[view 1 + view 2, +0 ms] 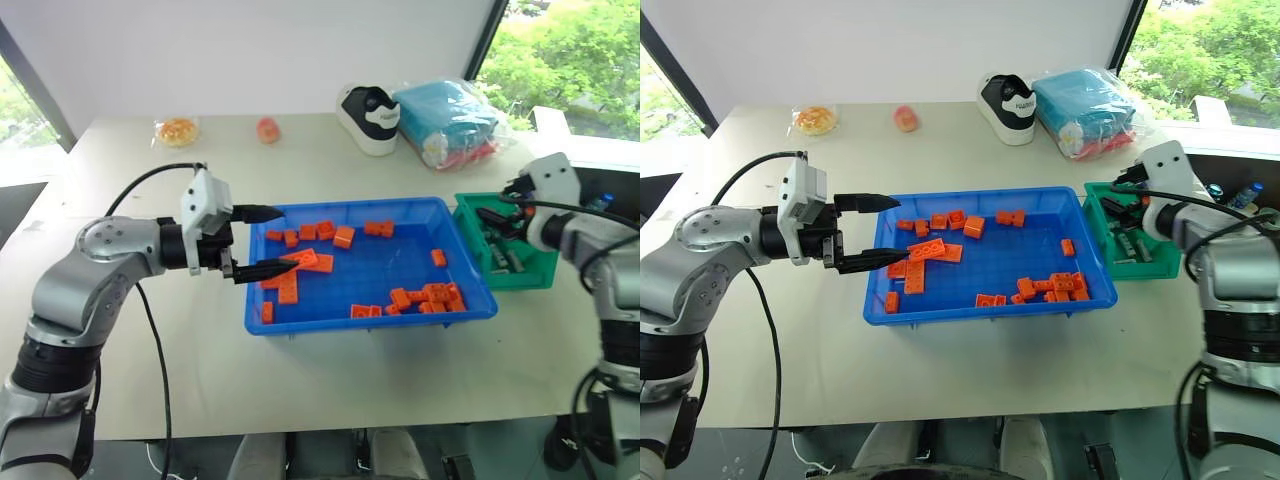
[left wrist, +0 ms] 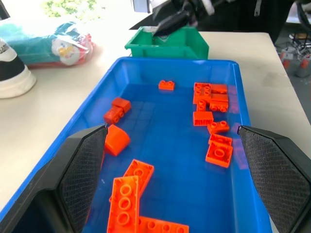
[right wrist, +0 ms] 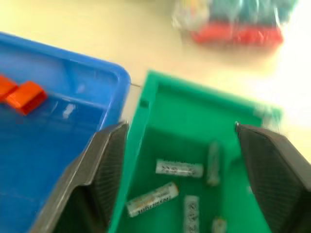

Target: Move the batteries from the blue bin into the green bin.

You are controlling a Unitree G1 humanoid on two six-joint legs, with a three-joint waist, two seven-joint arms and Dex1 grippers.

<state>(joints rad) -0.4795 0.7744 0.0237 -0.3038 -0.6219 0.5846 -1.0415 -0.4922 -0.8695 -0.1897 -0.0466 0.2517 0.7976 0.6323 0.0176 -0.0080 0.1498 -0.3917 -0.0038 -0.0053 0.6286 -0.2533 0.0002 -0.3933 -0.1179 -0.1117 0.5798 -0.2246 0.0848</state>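
Note:
The blue bin (image 1: 370, 321) lies mid-table and holds scattered orange bricks (image 1: 300, 264). To its right stands the green bin (image 1: 527, 276), with several grey batteries (image 3: 179, 168) lying on its floor. My right gripper (image 3: 180, 128) hovers above the green bin, open, with nothing between its fingers; it also shows from the head (image 1: 497, 221). At the blue bin's left end my left gripper (image 1: 287, 240) is held level, pointing right over the bricks. It is open and empty, and its wrist view (image 2: 172, 130) looks along the tray.
A black-and-white shoe (image 1: 368, 117) and a plastic bag of teal cloth (image 1: 448, 120) lie behind the bins. A snack packet (image 1: 177, 130) and a small pink-orange item (image 1: 267, 129) sit at the table's far left. A black cable (image 1: 150, 330) hangs from my left arm.

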